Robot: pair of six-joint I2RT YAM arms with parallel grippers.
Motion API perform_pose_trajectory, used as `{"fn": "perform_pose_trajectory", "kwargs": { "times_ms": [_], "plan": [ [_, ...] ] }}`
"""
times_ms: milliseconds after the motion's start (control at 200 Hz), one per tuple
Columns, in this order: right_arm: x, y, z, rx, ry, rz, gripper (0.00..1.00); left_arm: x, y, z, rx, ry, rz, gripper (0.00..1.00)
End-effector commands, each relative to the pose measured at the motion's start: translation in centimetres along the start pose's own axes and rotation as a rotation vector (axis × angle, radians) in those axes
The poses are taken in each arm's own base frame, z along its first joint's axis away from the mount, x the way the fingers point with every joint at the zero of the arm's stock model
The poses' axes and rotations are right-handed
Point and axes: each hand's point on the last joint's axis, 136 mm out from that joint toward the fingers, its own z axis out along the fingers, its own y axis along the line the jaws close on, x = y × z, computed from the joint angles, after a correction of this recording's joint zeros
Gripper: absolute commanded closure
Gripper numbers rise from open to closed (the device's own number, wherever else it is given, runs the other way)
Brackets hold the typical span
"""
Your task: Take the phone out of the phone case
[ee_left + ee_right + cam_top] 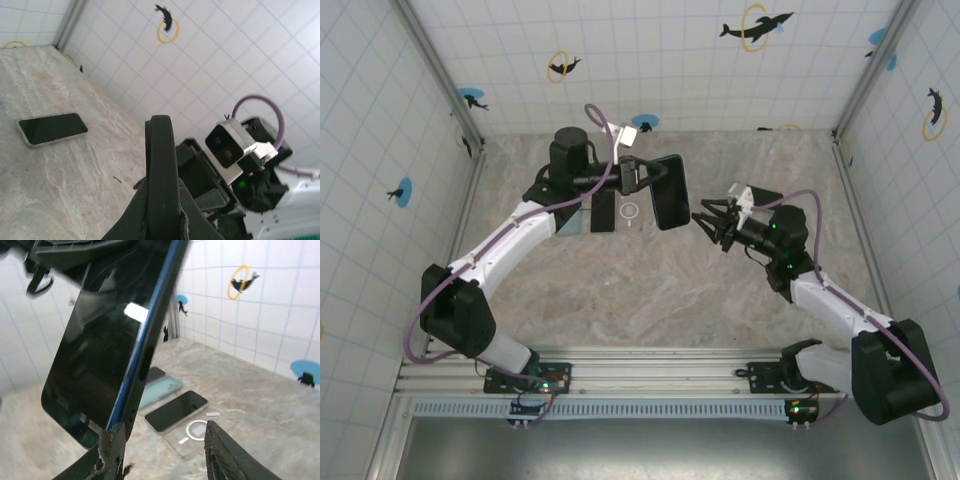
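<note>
Left arm: reaching from the lower left of the top view up to the upper centre, wrist turned to the right.
Left gripper [644,180]: clamped tight on one edge of the phone case [150,330], holding it clear of the table [620,290]; closed fingers [127,222] pinching a thin black rim in the left wrist view.
Phone [667,190]: aloft in the upper centre of the top view, just right of the left gripper; glossy black face bordered by the blue case rim, so judged not yet out.
Long axis: up and down in the top view; slanting from upper right to lower left in the right wrist view.
Spare items: another handset [176,411], a clear cover [200,436] and a teal cover [162,390], flat on the table below.
Key relation: free lower end of the phone just left of the right fingertips; right arm the only free one, and near.
Right gripper [712,222]: partly spread, nothing between the fingers [112,452]; contact with the phone's lower corner not clear.
Right arm: rising from the lower right, elbow bent, wrist aimed left at the phone.
Next need, as a judgement: a hold on the free end while the left keeps the case.
</note>
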Motion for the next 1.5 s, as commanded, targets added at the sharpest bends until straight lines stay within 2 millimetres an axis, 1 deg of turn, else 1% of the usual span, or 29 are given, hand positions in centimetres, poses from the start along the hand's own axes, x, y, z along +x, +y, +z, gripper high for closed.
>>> {"fn": "perform_pose_trajectory", "kwargs": {
  "times_ms": [0, 100, 220, 320, 370, 541, 716, 846, 986, 1041, 1086, 1161, 1331, 1496],
  "plan": [
    [-3.1, -0.5, -1.5, 0.035, -0.174, 0.258, 0.55, -2.6, -0.6, -0.6, -0.009, -0.115, -0.096, 1.0],
    [-3.0, -1.0, -2.2, 0.056, -0.228, 0.42, 0.54, -3.0, -0.2, -0.6, -0.016, -0.152, -0.177, 1.0],
    [-3.1, -1.3, -2.6, 0.064, -0.271, 0.534, 0.55, -3.1, -0.3, -0.6, 0.015, -0.174, -0.243, 1.0],
    [-3.8, -1.4, -2.3, 0.049, -0.298, 0.614, 0.57, -2.8, -0.3, -0.5, 0.027, -0.177, -0.27, 1.0],
    [-3.6, -1.4, -1.9, 0.042, -0.284, 0.641, 0.59, -2.7, -0.2, -0.6, 0.03, -0.179, -0.28, 1.0],
    [-3.5, -1.1, -1.2, 0.018, -0.273, 0.66, 0.61, -2.7, -0.3, -0.4, 0.046, -0.178, -0.296, 1.0],
    [-3.4, 0.0, -0.5, -0.022, -0.245, 0.648, 0.62, -2.4, 0.0, -0.2, 0.046, -0.17, -0.305, 1.0],
    [-3.4, -0.3, -0.9, -0.008, -0.265, 0.663, 0.63, -2.2, 0.2, -0.1, 0.04, -0.164, -0.305, 1.0],
    [-4.0, -0.5, -1.4, -0.008, -0.301, 0.684, 0.63, -1.9, 0.5, -0.1, 0.02, -0.159, -0.303, 1.0],
    [-4.5, -0.3, -1.6, -0.025, -0.319, 0.689, 0.63, -1.9, 0.6, -0.1, 0.017, -0.16, -0.305, 1.0],
    [-4.6, 0.1, -1.3, -0.05, -0.312, 0.687, 0.63, -1.9, 0.7, -0.1, 0.016, -0.161, -0.308, 1.0],
    [-4.2, 0.9, -0.6, -0.079, -0.268, 0.678, 0.64, -2.1, 0.6, -0.1, 0.025, -0.166, -0.309, 1.0],
    [-3.2, 0.7, -0.2, -0.057, -0.233, 0.678, 0.65, -2.3, 0.1, -0.2, 0.046, -0.171, -0.312, 1.0],
    [-3.3, 1.3, 0.1, -0.087, -0.221, 0.671, 0.66, -2.3, -0.3, -0.4, 0.057, -0.178, -0.317, 1.0]
  ]
}}
